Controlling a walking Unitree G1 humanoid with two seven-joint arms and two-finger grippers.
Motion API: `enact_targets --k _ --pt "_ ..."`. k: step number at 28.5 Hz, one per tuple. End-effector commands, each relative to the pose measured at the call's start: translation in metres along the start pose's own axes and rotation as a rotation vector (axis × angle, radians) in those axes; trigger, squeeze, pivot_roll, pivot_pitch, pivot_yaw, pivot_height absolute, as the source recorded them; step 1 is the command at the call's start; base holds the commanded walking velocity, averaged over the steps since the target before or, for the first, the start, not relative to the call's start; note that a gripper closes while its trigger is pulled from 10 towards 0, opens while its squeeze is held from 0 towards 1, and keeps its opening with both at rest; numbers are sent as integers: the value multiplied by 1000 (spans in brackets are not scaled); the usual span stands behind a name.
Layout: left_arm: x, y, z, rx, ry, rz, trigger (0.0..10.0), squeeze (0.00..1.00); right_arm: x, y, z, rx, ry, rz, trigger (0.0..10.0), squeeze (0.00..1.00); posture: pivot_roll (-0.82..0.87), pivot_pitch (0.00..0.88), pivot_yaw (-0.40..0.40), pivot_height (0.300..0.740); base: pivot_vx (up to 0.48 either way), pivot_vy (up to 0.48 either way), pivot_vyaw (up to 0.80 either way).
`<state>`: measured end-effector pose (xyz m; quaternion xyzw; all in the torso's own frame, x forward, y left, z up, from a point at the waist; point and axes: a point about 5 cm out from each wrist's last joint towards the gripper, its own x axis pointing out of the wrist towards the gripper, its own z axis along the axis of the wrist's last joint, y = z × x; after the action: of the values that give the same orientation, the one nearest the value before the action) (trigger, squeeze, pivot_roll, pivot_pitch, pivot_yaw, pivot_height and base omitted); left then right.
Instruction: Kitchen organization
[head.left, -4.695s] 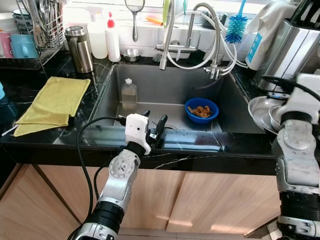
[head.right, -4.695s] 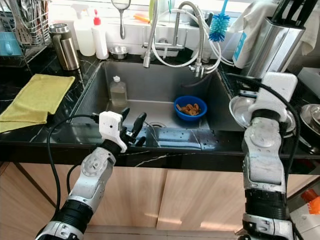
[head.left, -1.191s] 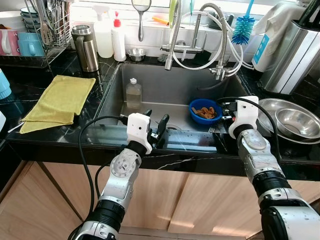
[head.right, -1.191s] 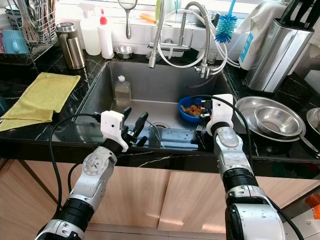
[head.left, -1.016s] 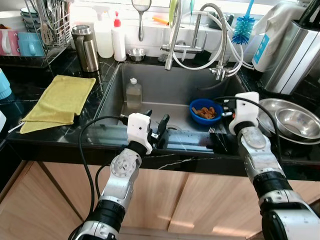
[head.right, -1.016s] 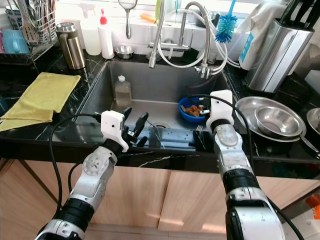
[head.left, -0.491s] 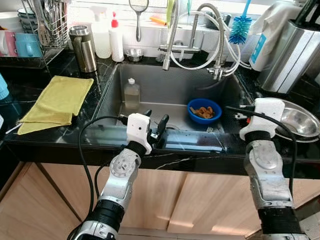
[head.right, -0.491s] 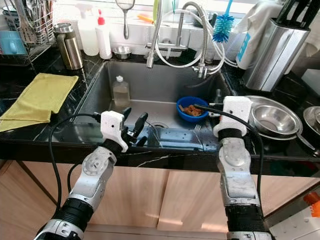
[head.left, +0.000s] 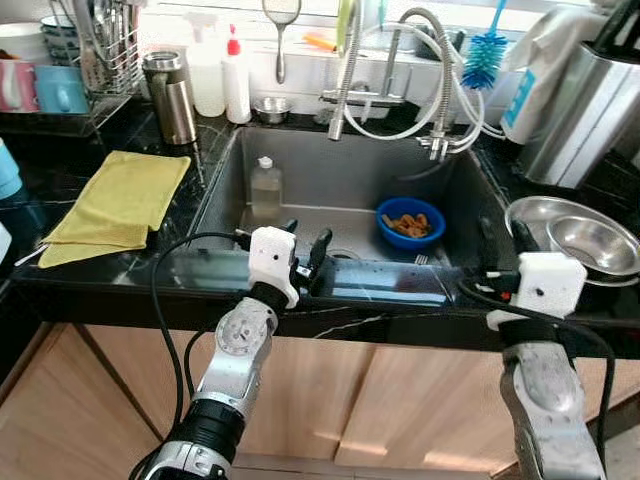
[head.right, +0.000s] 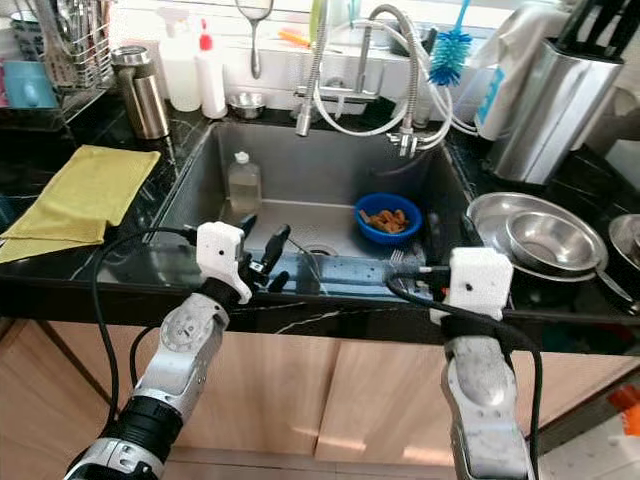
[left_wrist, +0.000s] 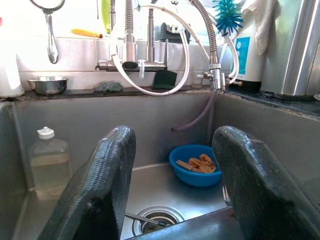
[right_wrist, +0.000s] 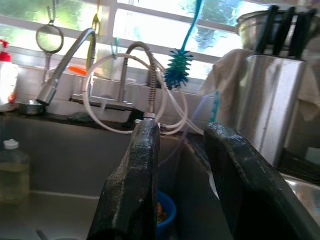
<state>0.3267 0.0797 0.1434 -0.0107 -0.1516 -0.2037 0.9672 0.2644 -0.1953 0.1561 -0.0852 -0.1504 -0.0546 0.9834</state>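
My left gripper (head.left: 308, 262) hangs over the front lip of the sink (head.left: 340, 165), fingers spread wide with nothing between them; in its wrist view the two black fingers (left_wrist: 95, 195) frame the basin. My right gripper (right_wrist: 187, 185) sits at the counter edge to the right, jaws parted a little less and also empty.

The thing I judge most worth tidying is the blue bowl (head.left: 407, 220) on the sink floor, towards the right wall, with orange-brown scraps in it. It looks like thin plastic: light, fairly stiff, probably wet and slick. I would pinch its rim on the near side and keep it level so the scraps don't spill.

The clear bottle (head.left: 262, 190) stands at the sink's left wall, partly full, so heavier; its neck below the white cap is the safer hold.
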Motion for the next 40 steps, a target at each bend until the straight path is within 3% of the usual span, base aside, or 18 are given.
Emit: enact_targets --k 1,12,22,40 --pt "3 0 2 18 -6 -5 10000 0 0 -4 6 4 -31 -25 10000 0 95 0 -75 740 0 0 0" --pt "7 7 12 42 -48 46 10000 0 0 7 9 37 -54 -5 10000 0 100 8 -78 740 0 0 0" --pt "18 19 42 107 -153 91 10000 0 3 14 7 50 -49 9 10000 0 104 25 -78 740 0 0 0" --pt "10 13 32 101 -113 86 10000 0 2 24 6 52 -25 -6 10000 0 96 26 -73 740 0 -89 0"
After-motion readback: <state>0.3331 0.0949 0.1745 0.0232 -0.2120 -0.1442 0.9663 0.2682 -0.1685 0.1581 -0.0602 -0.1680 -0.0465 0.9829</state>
